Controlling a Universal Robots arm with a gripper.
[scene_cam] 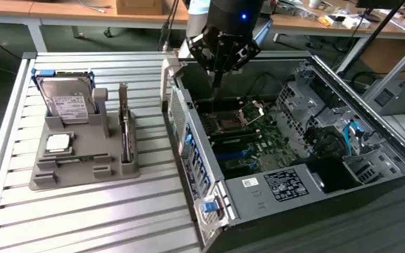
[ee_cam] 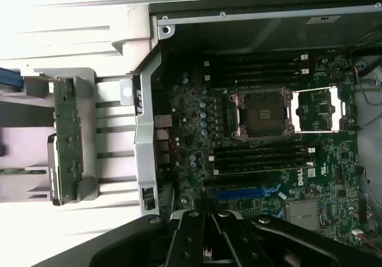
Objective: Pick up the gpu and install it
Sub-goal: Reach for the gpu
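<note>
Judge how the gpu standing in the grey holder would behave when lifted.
The gpu is a thin flat board, so probably stiff and light. Standing on edge in the holder, it could tip once freed.

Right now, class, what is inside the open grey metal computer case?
The grey metal computer case holds a green motherboard with an empty square processor socket and blue slots. A black cover hides whatever lies beneath it.
</note>
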